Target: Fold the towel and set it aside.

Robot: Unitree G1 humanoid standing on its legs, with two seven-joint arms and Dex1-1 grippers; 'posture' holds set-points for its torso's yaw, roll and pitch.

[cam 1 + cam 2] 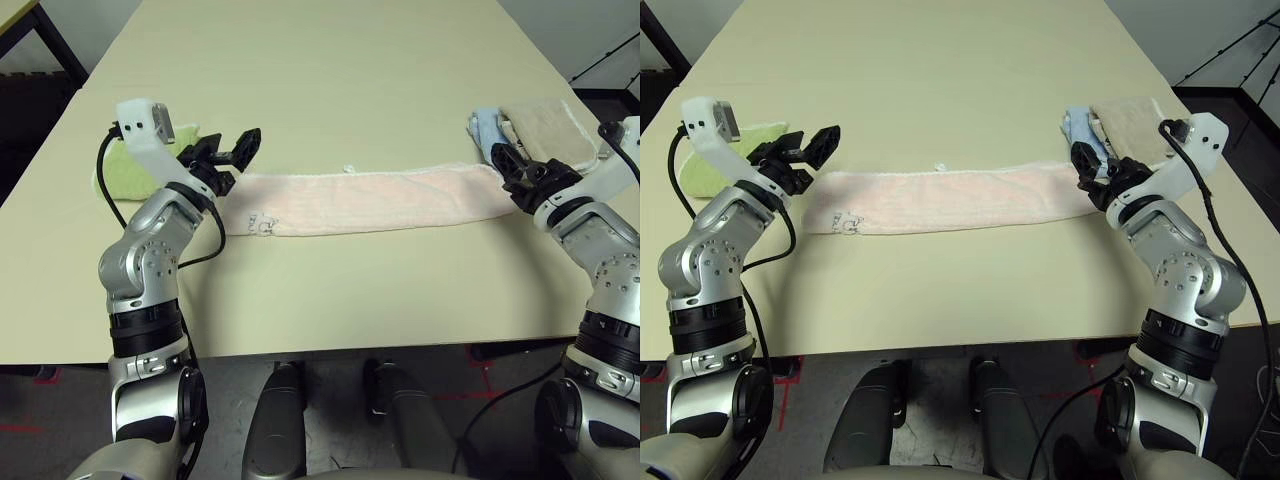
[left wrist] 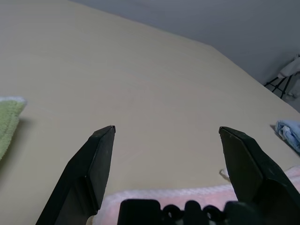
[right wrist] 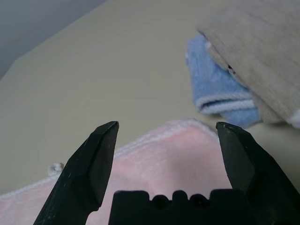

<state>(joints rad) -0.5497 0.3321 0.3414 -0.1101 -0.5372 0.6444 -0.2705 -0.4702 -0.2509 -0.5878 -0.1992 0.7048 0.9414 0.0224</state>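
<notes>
Beige table [image 1: 330, 90]: the towel [image 1: 365, 200] is lying as a long band, nine to three o'clock; I'm holding left gripper [image 1: 232, 152] and right gripper [image 1: 512, 168] wide-jawed, empty, over its ends for the next fold

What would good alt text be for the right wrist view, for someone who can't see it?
The right pincer hangs open over one end of a pale pink towel lying on a beige table. Just beyond that end sits a folded blue cloth with a beige cloth lying on it.
</notes>
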